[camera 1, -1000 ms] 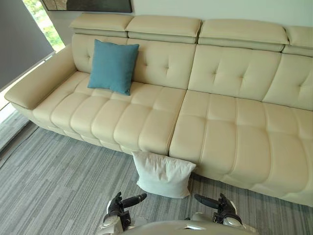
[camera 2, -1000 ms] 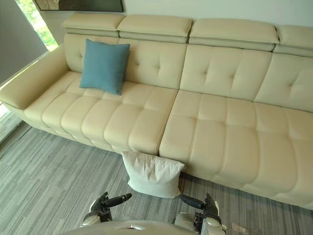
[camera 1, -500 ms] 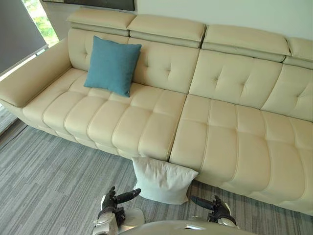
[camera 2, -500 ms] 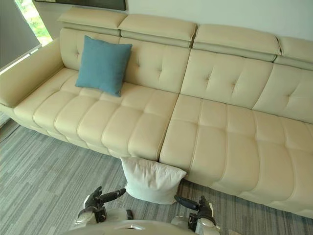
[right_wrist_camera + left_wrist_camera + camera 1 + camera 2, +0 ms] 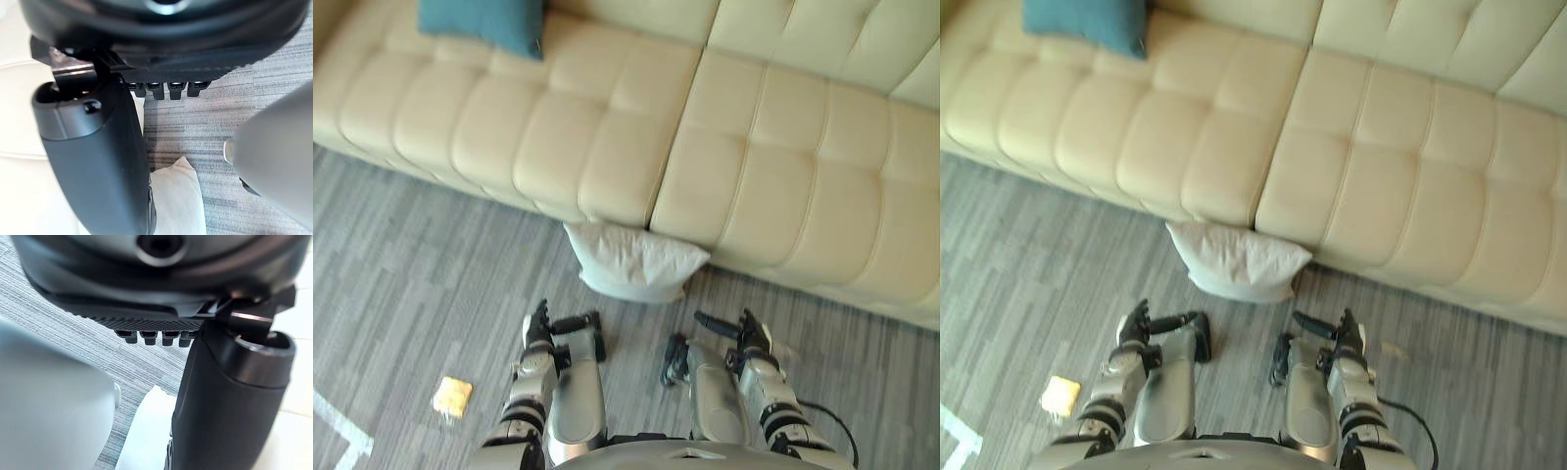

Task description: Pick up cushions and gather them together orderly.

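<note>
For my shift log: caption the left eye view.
Left hand and right hand, open, face the white cushion against the sofa.

We hold our left hand low and forward, fingers straight, thumb pointing inward; our right hand sits level with it and well apart, fingers straight, thumb turned inward too; both hands are empty.

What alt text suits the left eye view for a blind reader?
A plump white fabric cushion lies on grey striped carpet against the front of a cream tufted leather sofa. The left hand and right hand hover open just short of it; a teal fabric cushion sits on the seat.
</note>
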Motion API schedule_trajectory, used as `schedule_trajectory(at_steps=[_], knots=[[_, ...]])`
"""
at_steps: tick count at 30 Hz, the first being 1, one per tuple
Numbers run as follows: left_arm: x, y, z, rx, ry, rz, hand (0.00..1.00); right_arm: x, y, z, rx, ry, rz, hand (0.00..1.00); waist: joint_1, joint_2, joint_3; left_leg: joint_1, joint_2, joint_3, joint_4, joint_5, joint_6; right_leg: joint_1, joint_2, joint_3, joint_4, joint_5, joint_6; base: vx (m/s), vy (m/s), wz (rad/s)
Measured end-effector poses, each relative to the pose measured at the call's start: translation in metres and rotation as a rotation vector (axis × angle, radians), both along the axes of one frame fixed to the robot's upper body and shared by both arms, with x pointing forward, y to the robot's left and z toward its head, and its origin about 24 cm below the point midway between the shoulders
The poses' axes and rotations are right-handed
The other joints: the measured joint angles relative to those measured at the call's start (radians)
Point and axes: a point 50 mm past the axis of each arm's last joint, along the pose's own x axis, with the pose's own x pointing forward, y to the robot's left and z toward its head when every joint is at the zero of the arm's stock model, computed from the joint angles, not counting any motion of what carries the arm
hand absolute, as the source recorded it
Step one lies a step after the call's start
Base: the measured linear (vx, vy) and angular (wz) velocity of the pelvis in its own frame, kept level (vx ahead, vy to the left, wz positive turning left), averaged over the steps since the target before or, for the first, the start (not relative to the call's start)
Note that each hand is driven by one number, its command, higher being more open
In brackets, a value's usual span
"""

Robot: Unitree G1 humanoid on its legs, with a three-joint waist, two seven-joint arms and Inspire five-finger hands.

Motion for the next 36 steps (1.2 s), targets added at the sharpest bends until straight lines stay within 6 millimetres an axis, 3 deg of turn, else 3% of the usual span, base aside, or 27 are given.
schedule_trajectory(at_steps=[3, 8, 12, 14, 15, 16, 22, 27, 33, 36], knots=[[0.033, 0.008, 0.035, -0.012, -0.150, 0.052, 1.00, 0.032, 0.000, 0.029, -0.023, -0.108, -0.018, 1.00, -0.002, 0.000, 0.027, -0.139, 0.006, -0.014, 0.034, 0.019, 0.002, -0.139, 0.001, 0.001, 0.041, 0.009, -0.012, -0.10, 0.007, 0.03], [0.090, 0.015, 0.118, -0.040, -0.461, 0.134, 1.00, 0.093, 0.012, 0.103, -0.011, -0.375, -0.027, 1.00, -0.004, 0.008, 0.054, -0.331, 0.003, -0.026, 0.066, 0.049, 0.012, -0.336, -0.010, -0.002, 0.098, 0.017, -0.024, -0.05, 0.039, 0.08], [0.122, 0.001, 0.178, -0.063, -0.643, 0.130, 1.00, 0.127, 0.027, 0.171, 0.028, -0.607, -0.018, 1.00, -0.005, 0.011, 0.056, -0.459, -0.002, -0.042, 0.093, 0.062, 0.014, -0.467, -0.016, -0.002, 0.147, 0.017, -0.024, -0.01, 0.037, 0.09], [0.130, -0.010, 0.196, -0.060, -0.686, 0.099, 1.00, 0.133, 0.034, 0.184, 0.053, -0.639, -0.042, 1.00, -0.007, 0.011, 0.056, -0.491, -0.004, -0.050, 0.100, 0.066, 0.012, -0.497, -0.016, -0.002, 0.158, 0.017, -0.024, 0.00, 0.027, 0.09], [0.133, -0.015, 0.202, -0.053, -0.699, 0.082, 1.00, 0.134, 0.036, 0.188, 0.059, -0.656, -0.050, 0.00, -0.007, 0.011, 0.056, -0.504, -0.006, -0.052, 0.100, 0.069, 0.011, -0.509, -0.017, -0.002, 0.164, 0.017, -0.024, -0.02, 0.023, 0.13], [0.138, -0.027, 0.215, -0.052, -0.732, 0.050, 0.00, 0.135, 0.039, 0.193, 0.067, -0.687, -0.067, 0.00, -0.008, 0.011, 0.056, -0.533, -0.010, -0.055, 0.105, 0.074, 0.013, -0.541, -0.022, 0.000, 0.177, 0.017, -0.024, -0.02, 0.016, 0.10], [0.151, -0.065, 0.259, -0.073, -0.837, -0.031, 0.00, 0.143, 0.040, 0.220, 0.180, -0.775, -0.172, 0.00, -0.031, 0.012, 0.056, -0.638, -0.034, -0.062, 0.116, 0.115, 0.022, -0.658, -0.044, 0.007, 0.229, 0.018, -0.025, -0.07, 0.008, 0.13], [0.152, -0.075, 0.273, -0.094, -0.877, -0.022, 0.00, 0.151, 0.052, 0.234, 0.256, -0.800, -0.128, 0.00, -0.031, 0.013, 0.057, -0.693, -0.037, -0.064, 0.104, 0.150, 0.023, -0.727, -0.048, 0.009, 0.249, 0.039, -0.033, -0.08, -0.009, 0.05], [0.151, -0.078, 0.261, -0.103, -0.844, -0.018, 0.00, 0.147, 0.074, 0.214, 0.259, -0.732, -0.049, 0.00, -0.030, 0.014, 0.057, -0.692, -0.034, -0.070, 0.095, 0.165, 0.020, -0.726, -0.044, 0.003, 0.243, 0.046, -0.039, -0.02, -0.018, 0.01], [0.148, -0.084, 0.249, -0.084, -0.810, -0.035, 0.00, 0.137, 0.074, 0.185, 0.225, -0.655, -0.047, 0.00, -0.032, 0.014, 0.057, -0.637, -0.030, -0.068, 0.082, 0.165, 0.020, -0.671, -0.039, 0.002, 0.222, 0.051, -0.039, -0.01, -0.015, -0.08]])
